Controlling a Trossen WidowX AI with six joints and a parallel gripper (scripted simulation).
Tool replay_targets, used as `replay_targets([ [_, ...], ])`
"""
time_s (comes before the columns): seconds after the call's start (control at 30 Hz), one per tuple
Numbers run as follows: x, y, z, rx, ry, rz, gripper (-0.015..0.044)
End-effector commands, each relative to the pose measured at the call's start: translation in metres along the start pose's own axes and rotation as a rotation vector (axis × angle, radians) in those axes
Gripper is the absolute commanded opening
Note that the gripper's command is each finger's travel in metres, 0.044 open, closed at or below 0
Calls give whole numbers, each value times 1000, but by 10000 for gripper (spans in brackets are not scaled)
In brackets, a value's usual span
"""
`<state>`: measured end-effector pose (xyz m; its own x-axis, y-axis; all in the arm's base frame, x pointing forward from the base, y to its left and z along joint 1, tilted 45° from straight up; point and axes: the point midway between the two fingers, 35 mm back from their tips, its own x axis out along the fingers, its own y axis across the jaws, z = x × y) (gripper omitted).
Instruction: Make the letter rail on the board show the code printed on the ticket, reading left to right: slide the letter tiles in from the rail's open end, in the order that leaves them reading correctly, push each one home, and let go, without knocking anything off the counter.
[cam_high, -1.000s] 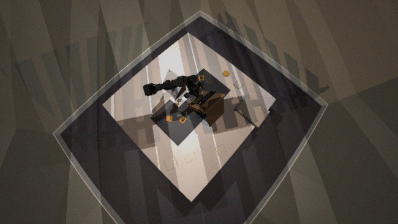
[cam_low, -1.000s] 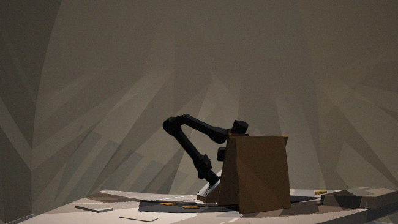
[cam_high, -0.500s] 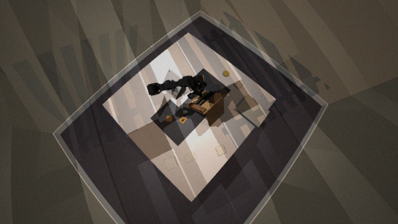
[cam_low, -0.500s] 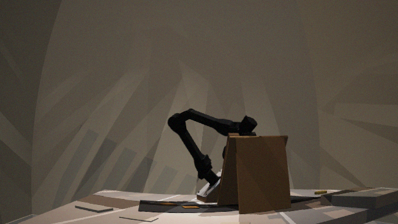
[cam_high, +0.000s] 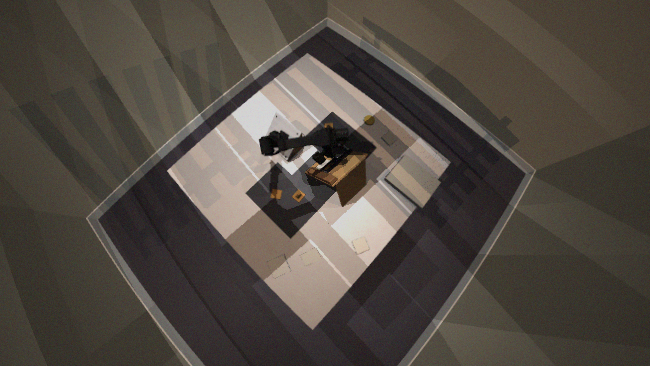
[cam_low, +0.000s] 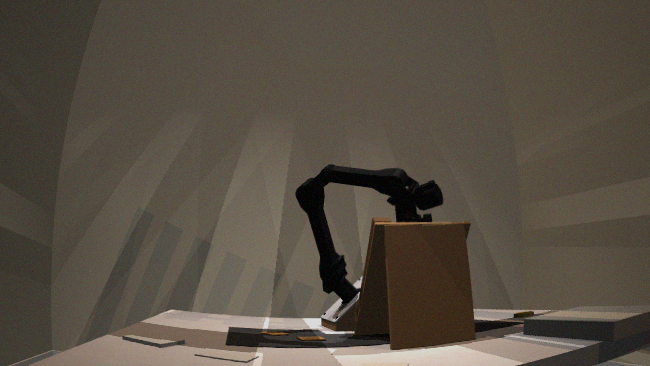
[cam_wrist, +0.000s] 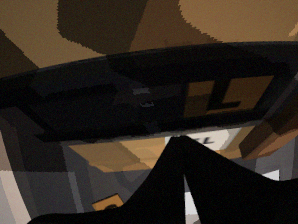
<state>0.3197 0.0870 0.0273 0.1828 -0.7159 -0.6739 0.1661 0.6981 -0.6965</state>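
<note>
The board stands tilted, with its dark letter rail across it. An orange tile with a black L sits in the rail near its right end in the wrist view; the rail left of it holds no visible tile. The ticket is below the rail; its L shows and the fingertips cover what is left of it. My gripper is shut and empty in front of the board, just below the rail in view. Loose orange tiles lie on the dark mat; another lies beyond the arm.
A brown block projects at the board's right in the wrist view. A grey slab lies beside the board, and a yellow disc lies beyond it. Pale flat squares lie on the counter.
</note>
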Motion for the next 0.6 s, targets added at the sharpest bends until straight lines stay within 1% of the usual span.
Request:
replay_targets([
  [0.0,-3,-1,2,16,45,-6,0],
  [0.57,4,-1,7,17,44,-6,0],
])
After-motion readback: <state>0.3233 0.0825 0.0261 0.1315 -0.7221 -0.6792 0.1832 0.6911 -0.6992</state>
